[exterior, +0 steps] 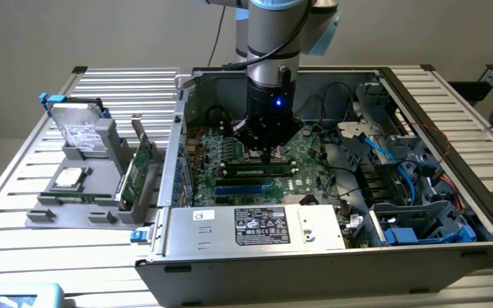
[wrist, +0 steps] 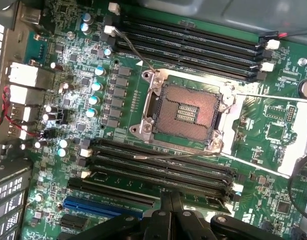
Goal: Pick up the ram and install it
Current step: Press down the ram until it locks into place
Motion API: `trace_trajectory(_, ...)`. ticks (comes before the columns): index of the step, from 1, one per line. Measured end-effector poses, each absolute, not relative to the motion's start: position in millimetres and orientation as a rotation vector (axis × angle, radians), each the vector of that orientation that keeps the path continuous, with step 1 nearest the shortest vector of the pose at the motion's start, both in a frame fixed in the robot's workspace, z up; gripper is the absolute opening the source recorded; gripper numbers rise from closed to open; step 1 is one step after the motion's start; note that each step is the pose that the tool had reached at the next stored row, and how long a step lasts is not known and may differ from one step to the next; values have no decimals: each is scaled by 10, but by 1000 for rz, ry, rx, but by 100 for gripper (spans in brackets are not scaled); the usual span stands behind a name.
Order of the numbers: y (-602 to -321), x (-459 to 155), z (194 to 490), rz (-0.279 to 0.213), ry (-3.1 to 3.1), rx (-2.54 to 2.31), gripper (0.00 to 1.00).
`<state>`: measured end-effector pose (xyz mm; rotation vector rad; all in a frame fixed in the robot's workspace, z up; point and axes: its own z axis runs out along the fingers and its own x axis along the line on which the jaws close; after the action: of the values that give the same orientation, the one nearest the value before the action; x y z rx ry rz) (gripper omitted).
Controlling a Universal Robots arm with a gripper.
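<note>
A grey plastic holder is sitting on the slatted metal table at the exterior view's left, carrying a silver hard drive standing upright at its far end, a small square chip lying flat in the middle, and a broad green expansion card standing on edge along its right side. To the right of the holder, an open metal computer case is lying on its side, with a white labelled power supply along its near edge. Inside, a green motherboard is lying flat, dotted with small silver capacitors and black chips, with an empty square processor socket framed in bright metal at its middle and rows of long black memory slots on two sides of it. The ram, a slim green stick with a row of small dark chips, is lying lengthwise along one of those slots in the exterior view, just near of the gripper. The black gripper is pointing straight down from the grey arm, its fingers closed together and empty, poised directly above the ram and the slots. Blue and black cables are trailing past metal drive bays at the case's right. A plain pale wall is standing behind.
</note>
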<state>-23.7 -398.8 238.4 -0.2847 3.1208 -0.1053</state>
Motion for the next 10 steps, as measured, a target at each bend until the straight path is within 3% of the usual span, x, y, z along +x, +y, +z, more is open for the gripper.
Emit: trace_trajectory(10, -3988, -236, 2383, -119, 3134, -109, 11)
